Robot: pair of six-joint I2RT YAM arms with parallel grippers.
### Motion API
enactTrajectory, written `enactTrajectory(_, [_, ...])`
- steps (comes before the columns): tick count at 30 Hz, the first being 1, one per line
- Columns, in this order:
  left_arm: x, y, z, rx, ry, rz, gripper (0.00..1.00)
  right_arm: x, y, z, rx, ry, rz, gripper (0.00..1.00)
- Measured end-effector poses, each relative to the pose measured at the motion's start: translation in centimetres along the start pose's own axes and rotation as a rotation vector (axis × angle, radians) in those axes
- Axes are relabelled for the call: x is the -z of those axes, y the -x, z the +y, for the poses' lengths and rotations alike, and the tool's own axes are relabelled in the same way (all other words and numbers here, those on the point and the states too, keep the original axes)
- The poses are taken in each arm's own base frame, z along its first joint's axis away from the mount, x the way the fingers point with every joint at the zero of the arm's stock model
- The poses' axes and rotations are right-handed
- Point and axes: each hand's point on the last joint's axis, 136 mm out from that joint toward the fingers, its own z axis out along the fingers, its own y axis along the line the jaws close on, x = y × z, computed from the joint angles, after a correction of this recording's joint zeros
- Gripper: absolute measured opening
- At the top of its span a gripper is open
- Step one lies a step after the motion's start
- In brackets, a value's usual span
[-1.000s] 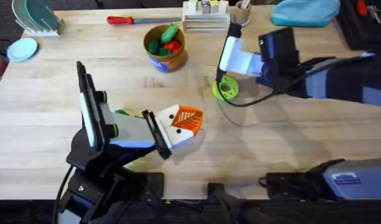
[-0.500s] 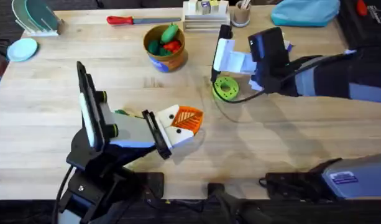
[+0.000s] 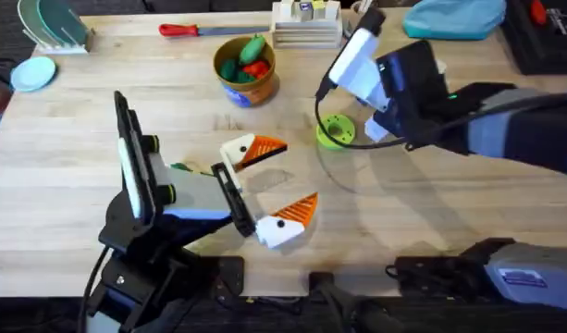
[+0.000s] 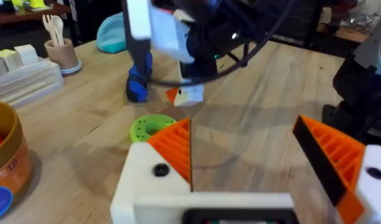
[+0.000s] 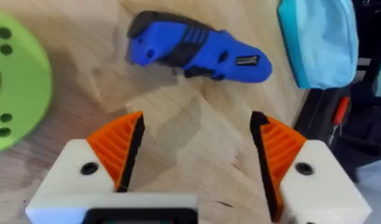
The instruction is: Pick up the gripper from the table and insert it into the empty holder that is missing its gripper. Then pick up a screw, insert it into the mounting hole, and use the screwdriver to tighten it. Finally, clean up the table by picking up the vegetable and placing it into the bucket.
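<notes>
The blue screwdriver point(image 5: 196, 46) lies on the wood just beyond my open right gripper point(image 5: 197, 124), whose orange pads have nothing between them. From above, the right gripper point(image 3: 353, 63) hovers over the table's far middle and hides the screwdriver. My left gripper point(image 3: 289, 176) stands open and empty at the table's centre. The bucket point(image 3: 229, 85) sits at the back and holds green and red toys. A slim green vegetable point(image 3: 179, 167) with a tan end peeks out beside the left wrist. The loose gripper, the empty holder and the screw are out of view.
A green ring disc point(image 3: 336, 130) lies between the two grippers. A red-handled tool point(image 3: 192, 30) and a white tray point(image 3: 306, 28) line the back edge. A teal cloth point(image 3: 454, 17) sits at the far right. A cup of utensils point(image 4: 61, 53) stands nearby.
My left gripper has opened, its fingers spreading wide apart. The right gripper has swung up and toward the back right, away from the green disc.
</notes>
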Motion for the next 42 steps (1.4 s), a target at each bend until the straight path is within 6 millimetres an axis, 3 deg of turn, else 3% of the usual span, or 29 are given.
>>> enactTrajectory(8, [0.0,0.2,0.1,-0.011,0.004,-0.008,0.994,5.3,1.6,-4.3,-0.235,-0.03,-0.173,0.992])
enactTrajectory(14, [0.5,2.2,1.6,0.03,0.115,-0.04,0.992,8.8,2.3,-6.8,-0.392,-0.044,-0.299,0.992])
enactTrajectory(20, [3.8,7.0,3.5,0.108,0.369,0.001,0.993,11.0,3.4,-7.1,-0.445,0.02,-0.411,0.992])
enactTrajectory(24, [6.4,8.2,4.8,0.187,0.552,0.143,0.993,11.4,3.7,-6.9,-0.501,0.057,-0.435,0.992])
enactTrajectory(32, [10.0,6.4,7.9,0.346,0.849,0.692,0.992,12.2,5.3,-4.9,-0.539,0.21,-0.5,0.991])
enactTrajectory(37, [8.2,6.1,10.0,0.396,0.865,0.879,0.992,12.5,5.7,-4.2,-0.536,0.257,-0.521,0.991])
enactTrajectory(42, [7.6,2.5,10.0,0.561,0.878,1.074,0.99,12.7,5.9,-4.0,-0.534,0.275,-0.527,0.991])
